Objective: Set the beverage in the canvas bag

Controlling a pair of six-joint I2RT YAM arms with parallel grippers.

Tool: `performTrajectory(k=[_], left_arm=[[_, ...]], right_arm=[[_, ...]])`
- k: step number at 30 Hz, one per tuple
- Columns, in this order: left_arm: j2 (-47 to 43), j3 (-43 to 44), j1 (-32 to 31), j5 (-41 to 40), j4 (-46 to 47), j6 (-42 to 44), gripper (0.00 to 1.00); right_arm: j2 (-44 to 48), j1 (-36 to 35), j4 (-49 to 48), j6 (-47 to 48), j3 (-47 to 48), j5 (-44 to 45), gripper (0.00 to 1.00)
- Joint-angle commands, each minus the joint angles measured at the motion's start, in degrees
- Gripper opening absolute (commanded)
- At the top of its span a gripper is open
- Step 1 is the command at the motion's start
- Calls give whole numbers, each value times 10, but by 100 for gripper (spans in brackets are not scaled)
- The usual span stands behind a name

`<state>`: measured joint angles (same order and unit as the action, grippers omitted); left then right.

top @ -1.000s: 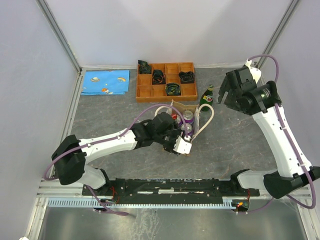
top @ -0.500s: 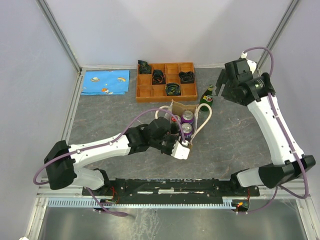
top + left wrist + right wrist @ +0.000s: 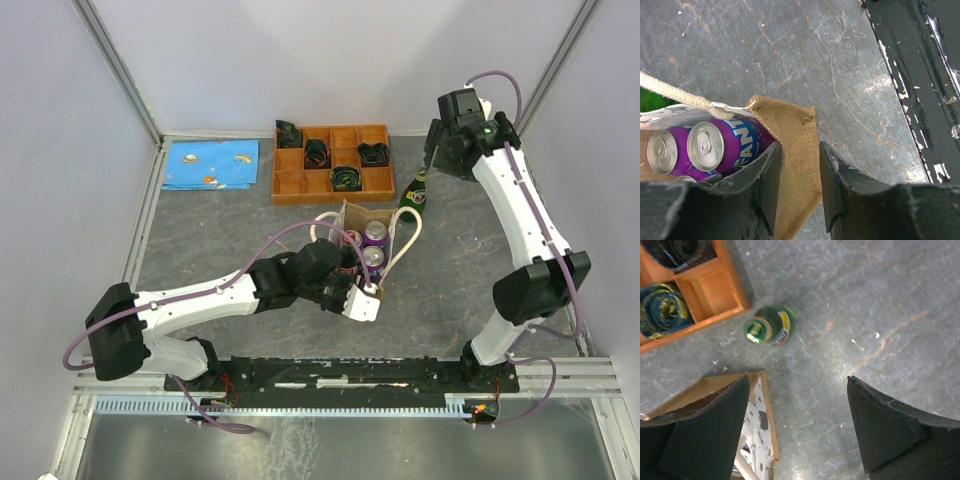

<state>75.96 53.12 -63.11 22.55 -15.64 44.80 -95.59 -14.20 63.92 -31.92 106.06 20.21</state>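
In the canvas bag (image 3: 356,210) stand three cans (image 3: 375,233).

Grey scuffed table (image 3: 220,230) carries four things — blue cloth (image 3: 211,164) far left, wooden tray (image 3: 300,197), green bottle (image 3: 414,193) upright beside it — bag (image 3: 795,140) nearer.

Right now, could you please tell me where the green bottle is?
In the top view, the green bottle stands right of centre, just right of the wooden tray's near right corner and behind the canvas bag.
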Motion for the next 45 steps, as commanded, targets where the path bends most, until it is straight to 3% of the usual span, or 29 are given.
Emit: performTrajectory(k=[1, 6, 13, 15, 21, 28, 31, 40, 45], left_arm=[[-15, -4, -6, 5, -10, -24, 42], [-14, 0, -6, 3, -11, -21, 42], [-12, -4, -7, 0, -9, -20, 42], [-13, -7, -6, -2, -5, -20, 42], [-13, -17, -7, -10, 0, -20, 42], [-3, -17, -6, -16, 3, -19, 42], [3, -9, -6, -22, -2, -11, 42], [9, -1, -6, -24, -19, 1, 41], [9, -5, -6, -22, -19, 5, 41]], right_arm=[[-57, 3, 26, 32, 103, -35, 83], [-160, 3, 146, 45, 250, -85, 76], [-158, 3, 132, 51, 203, -87, 72], [-136, -2, 88, 64, 166, -80, 72], [2, -12, -195, 101, -100, -15, 84], [-12, -13, -278, 92, -175, -23, 84], [-40, -13, -240, 76, -121, -31, 81], [-237, -12, 128, 94, 277, -67, 73], [-281, -8, 219, 102, 346, -81, 66]])
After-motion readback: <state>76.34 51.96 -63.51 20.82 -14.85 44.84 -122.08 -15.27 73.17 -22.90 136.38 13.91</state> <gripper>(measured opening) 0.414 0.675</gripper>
